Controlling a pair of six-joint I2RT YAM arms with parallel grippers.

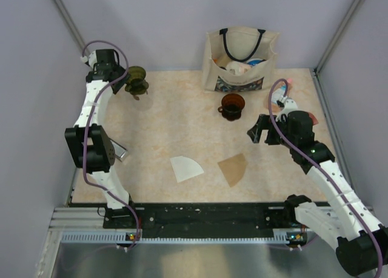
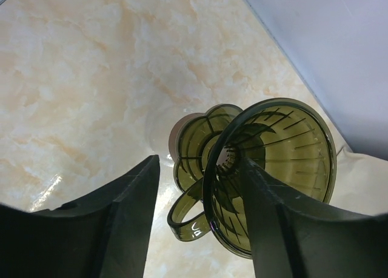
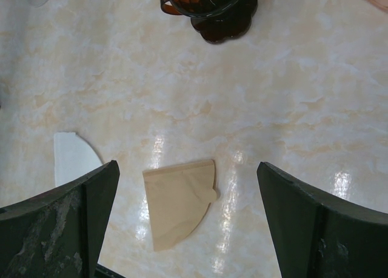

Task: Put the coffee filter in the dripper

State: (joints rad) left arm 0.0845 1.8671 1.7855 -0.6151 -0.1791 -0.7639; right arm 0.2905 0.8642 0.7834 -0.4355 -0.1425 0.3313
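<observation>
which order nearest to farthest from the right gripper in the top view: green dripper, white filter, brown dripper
From the right gripper:
1. brown dripper, just behind it and to its left
2. white filter, flat on the table near the front middle
3. green dripper, far back-left corner

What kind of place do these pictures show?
Probably a robot test booth, not a kitchen: plain walls enclose a marble-patterned tabletop, the left arm and right arm stand on a metal rail, and a green dripper, brown dripper, white filter and brown filter serve as props.
</observation>
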